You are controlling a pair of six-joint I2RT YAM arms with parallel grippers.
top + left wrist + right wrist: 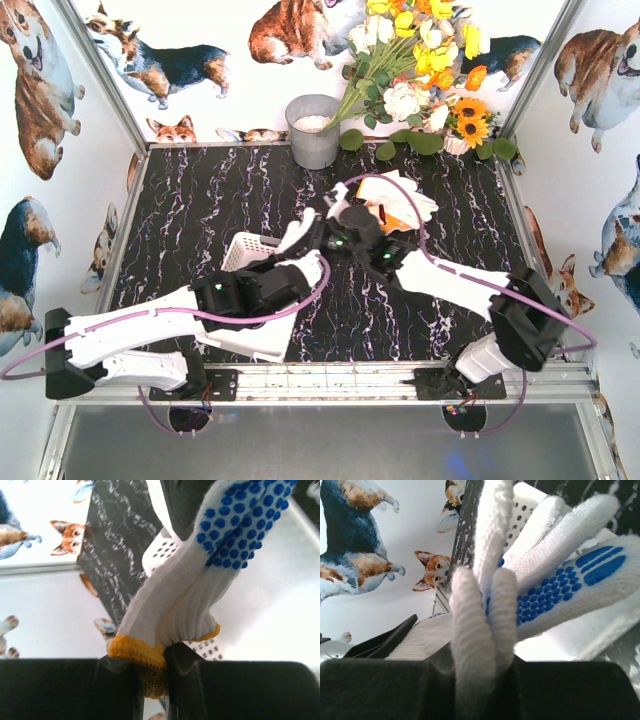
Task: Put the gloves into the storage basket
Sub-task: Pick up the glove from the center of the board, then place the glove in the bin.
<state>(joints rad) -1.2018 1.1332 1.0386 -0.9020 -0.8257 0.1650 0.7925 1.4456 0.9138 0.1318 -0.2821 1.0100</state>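
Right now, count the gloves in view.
2 at least: one glove stretched between the left fingers and right fingers by the basket; a heap beyond the right arm shows one, maybe more hidden.

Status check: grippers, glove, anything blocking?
Both shut: left gripper on glove cuff, right gripper on its finger end. Glove held at storage basket rim, not in. Other gloves behind; nothing blocking.

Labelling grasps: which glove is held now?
The blue-dotted glove, cuff in the left end effector, fingers in the right end effector; the other gloves lie piled.
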